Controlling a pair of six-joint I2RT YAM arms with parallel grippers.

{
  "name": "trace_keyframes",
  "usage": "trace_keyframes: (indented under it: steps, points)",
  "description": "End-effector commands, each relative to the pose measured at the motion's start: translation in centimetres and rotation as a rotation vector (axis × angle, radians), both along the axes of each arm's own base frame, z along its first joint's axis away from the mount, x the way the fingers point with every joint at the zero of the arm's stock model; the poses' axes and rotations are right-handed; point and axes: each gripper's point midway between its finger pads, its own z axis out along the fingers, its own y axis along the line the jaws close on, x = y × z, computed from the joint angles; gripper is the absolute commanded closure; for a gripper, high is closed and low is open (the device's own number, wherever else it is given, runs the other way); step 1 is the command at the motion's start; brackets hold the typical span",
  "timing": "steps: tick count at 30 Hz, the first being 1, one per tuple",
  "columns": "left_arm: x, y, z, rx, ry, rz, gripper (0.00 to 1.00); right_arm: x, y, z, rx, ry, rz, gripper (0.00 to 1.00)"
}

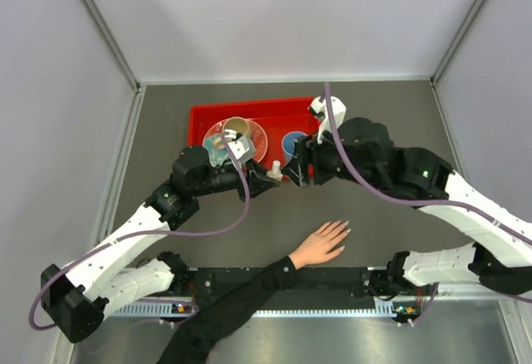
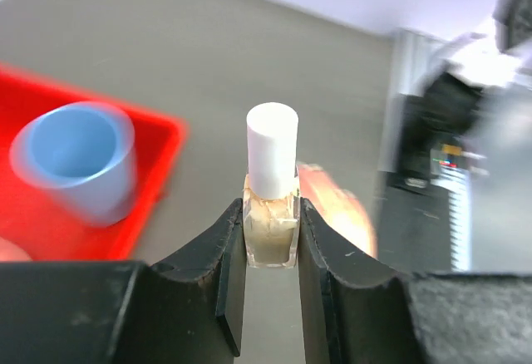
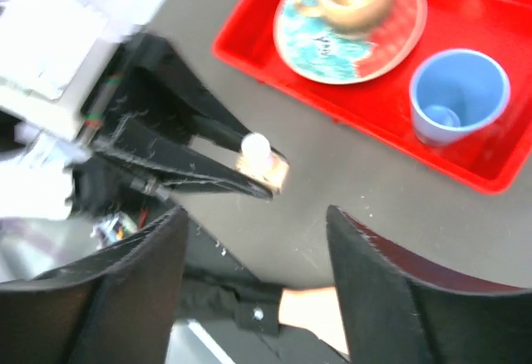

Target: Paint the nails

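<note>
Nails (image 1: 344,230) untouched, well apart from jaws

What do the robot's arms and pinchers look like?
The left arm and right arm are white with chunky black joints. A purple cable loops along each. The left gripper and right gripper have two flat black fingers each.
</note>
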Motion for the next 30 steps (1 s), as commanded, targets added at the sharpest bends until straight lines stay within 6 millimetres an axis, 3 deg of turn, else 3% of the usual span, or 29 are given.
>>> trace_keyframes:
  steps: [1,2,5,11,17,24,30]
  points:
    - [-5.2,-1.8,4.8,-0.149,-0.052,-0.346,1.00,-3.1,0.7,-0.3,-0.031,-0.043,0.311,0.42]
    - [-7.0,-1.8,4.9,-0.154,-0.032,-0.451,1.00,-4.6,1.1,-0.1,-0.001,-0.031,0.407,0.44]
    - [-8.7,-1.8,5.2,-0.167,0.008,-0.570,1.00,-5.9,1.3,-0.6,-0.011,-0.024,0.519,0.47]
    - [-9.2,-1.7,5.2,-0.168,0.029,-0.612,1.00,-7.1,1.6,-1.2,-0.039,-0.018,0.632,0.41]
    - [-9.6,-1.9,4.9,-0.162,0.062,-0.644,1.00,-7.2,2.0,-0.8,-0.028,-0.029,0.670,0.41]
    - [-9.8,-2.0,4.7,-0.157,0.074,-0.658,1.00,-6.5,1.8,0.3,-0.003,-0.062,0.654,0.59]
    - [-9.8,-2.0,4.7,-0.156,0.071,-0.655,1.00,-6.2,2.2,-0.4,-0.030,-0.039,0.666,0.58]
